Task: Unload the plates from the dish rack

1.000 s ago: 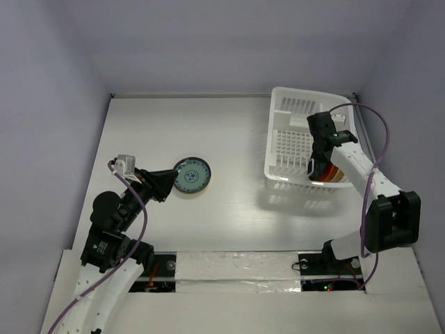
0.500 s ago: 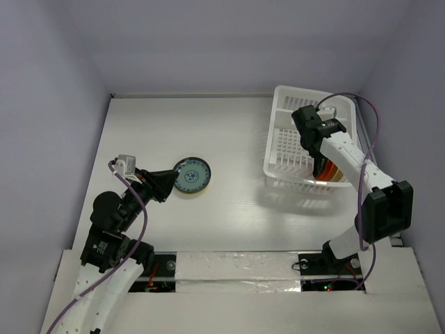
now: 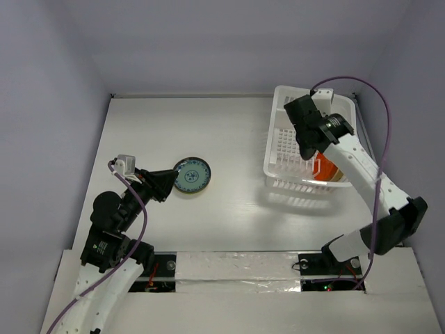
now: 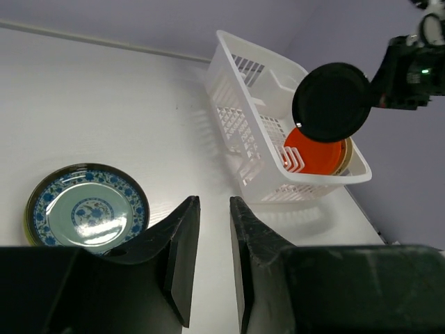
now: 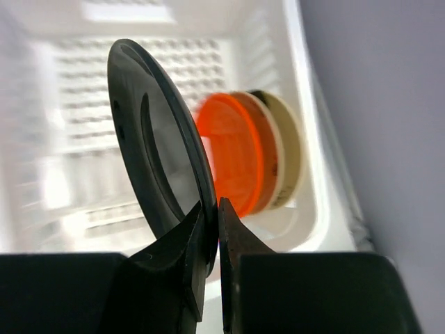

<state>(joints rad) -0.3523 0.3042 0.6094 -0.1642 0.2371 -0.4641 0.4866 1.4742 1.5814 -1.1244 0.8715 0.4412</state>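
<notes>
Right gripper (image 5: 211, 216) rose far-left, pinching black plate (image 5: 156, 146) above dish rack (image 4: 313, 189); left gripper (image 4: 213, 205) unmoved, jaws slightly apart, empty

We count, on bench (image 4: 104, 104): one blue-patterned plate (image 4: 87, 214) on a yellowish one, lower left of left wrist view. One dish rack (image 4: 226, 97), upper right of top view. In rack, on edge: one orange-red plate (image 5: 233, 163), one darker orange plate (image 5: 271, 167), one cream plate (image 5: 292, 153). More behind, we cannot tell. One black plate (image 5: 156, 174) in right end effector (image 5: 211, 209). At least six in all. Two end effectors, counting left end effector (image 4: 212, 205).
</notes>
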